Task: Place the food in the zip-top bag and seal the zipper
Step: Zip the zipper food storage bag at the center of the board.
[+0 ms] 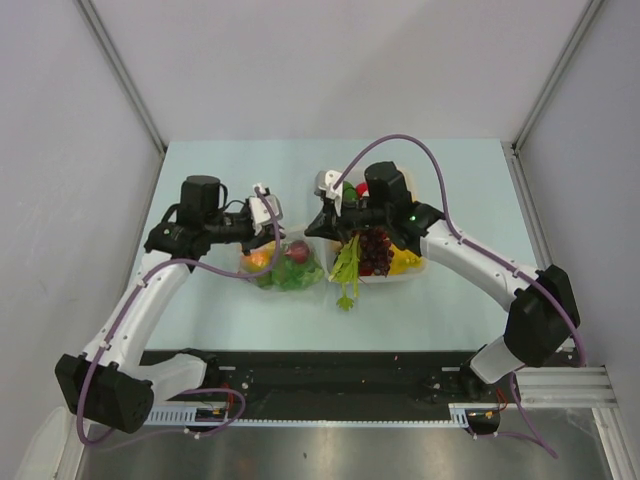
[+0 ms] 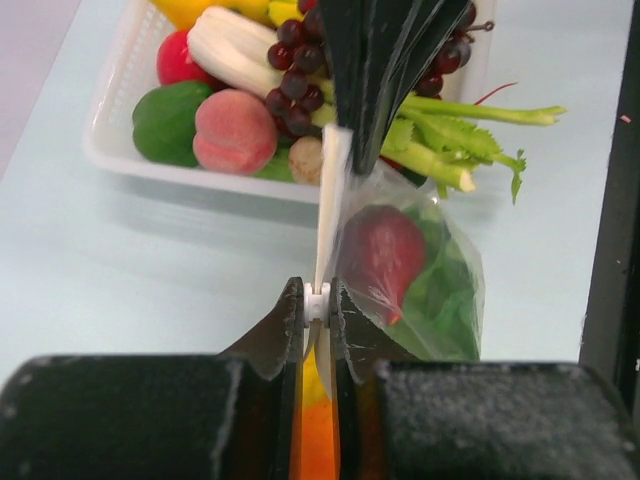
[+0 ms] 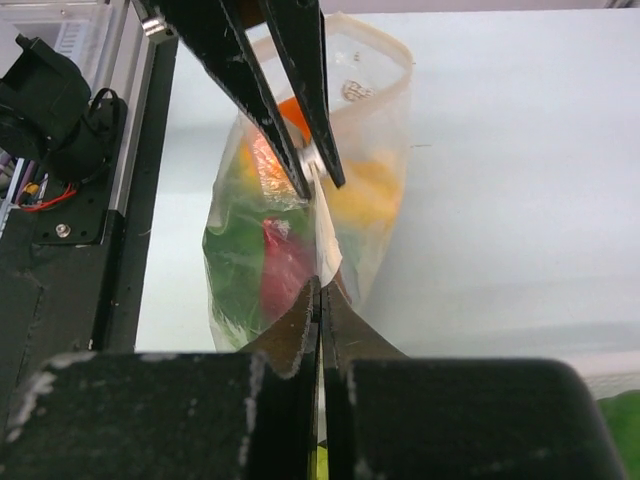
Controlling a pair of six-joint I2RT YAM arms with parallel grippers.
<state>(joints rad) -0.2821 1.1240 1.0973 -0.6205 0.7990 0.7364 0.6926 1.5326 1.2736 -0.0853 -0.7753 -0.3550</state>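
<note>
Left pincer (image 2: 318, 302) and right pincer (image 3: 320, 297) tight on zipper (image 2: 329, 200)

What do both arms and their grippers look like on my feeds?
The left arm and right arm have white tubular links joined by bulky black joints, each trailing a thin purple cable. A small green light glows near the right wrist. The left gripper and right gripper have grainy matte-black bodies and tapered black fingers.
</note>
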